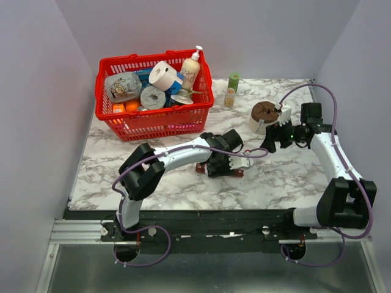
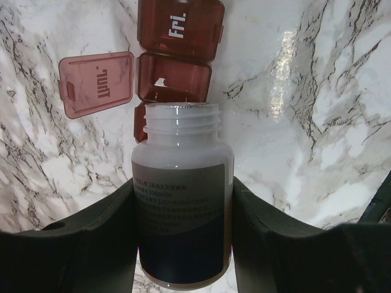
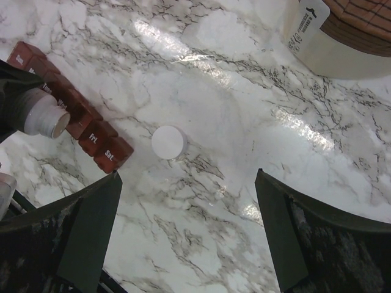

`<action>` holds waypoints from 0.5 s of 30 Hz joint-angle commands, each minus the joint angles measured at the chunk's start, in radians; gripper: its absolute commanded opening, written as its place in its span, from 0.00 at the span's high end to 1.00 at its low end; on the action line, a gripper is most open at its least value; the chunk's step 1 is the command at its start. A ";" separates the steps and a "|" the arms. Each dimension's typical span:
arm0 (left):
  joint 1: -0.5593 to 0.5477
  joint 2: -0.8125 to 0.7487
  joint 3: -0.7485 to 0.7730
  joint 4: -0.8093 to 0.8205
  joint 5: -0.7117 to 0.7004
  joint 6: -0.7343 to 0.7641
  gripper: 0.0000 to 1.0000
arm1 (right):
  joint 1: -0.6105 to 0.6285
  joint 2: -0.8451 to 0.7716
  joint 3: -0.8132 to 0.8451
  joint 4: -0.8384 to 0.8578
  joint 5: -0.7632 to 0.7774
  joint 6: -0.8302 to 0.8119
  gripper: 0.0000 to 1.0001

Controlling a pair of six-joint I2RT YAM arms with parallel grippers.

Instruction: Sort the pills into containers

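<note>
The containers (image 2: 174,76) are a dark red-brown strip of day compartments on the marble, also seen in the right wrist view (image 3: 91,131) and partly under the left arm from above (image 1: 236,173). The "Thu" lid (image 2: 98,83) stands flipped open, and a small white speck shows inside that compartment. My left gripper (image 2: 183,189) is shut on a white uncapped pill bottle (image 2: 182,183), whose mouth points at the open compartment. The pills themselves are hidden. The bottle's white cap (image 3: 168,141) lies on the table beside the "Sat" end. My right gripper (image 3: 187,177) hovers open over bare marble near it.
A red basket (image 1: 153,122) full of groceries stands at the back left. A round cream tub with a brown top (image 1: 264,116) sits just behind the right gripper (image 1: 272,139). A tall green-capped bottle (image 1: 232,90) stands near the back wall.
</note>
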 commanded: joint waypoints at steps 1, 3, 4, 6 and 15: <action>-0.010 0.012 0.038 -0.040 -0.069 0.008 1.00 | -0.011 -0.018 0.004 -0.018 -0.036 -0.019 0.00; -0.013 0.014 0.041 -0.043 -0.079 0.008 1.00 | -0.011 -0.020 0.006 -0.020 -0.039 -0.019 0.00; -0.016 0.014 0.041 -0.045 -0.086 0.013 1.00 | -0.011 -0.020 0.006 -0.020 -0.041 -0.019 0.00; -0.023 0.017 0.044 -0.048 -0.089 0.013 1.00 | -0.011 -0.017 0.004 -0.021 -0.042 -0.019 0.00; -0.047 0.021 0.062 -0.063 -0.168 0.022 1.00 | -0.012 -0.017 0.007 -0.026 -0.047 -0.017 0.00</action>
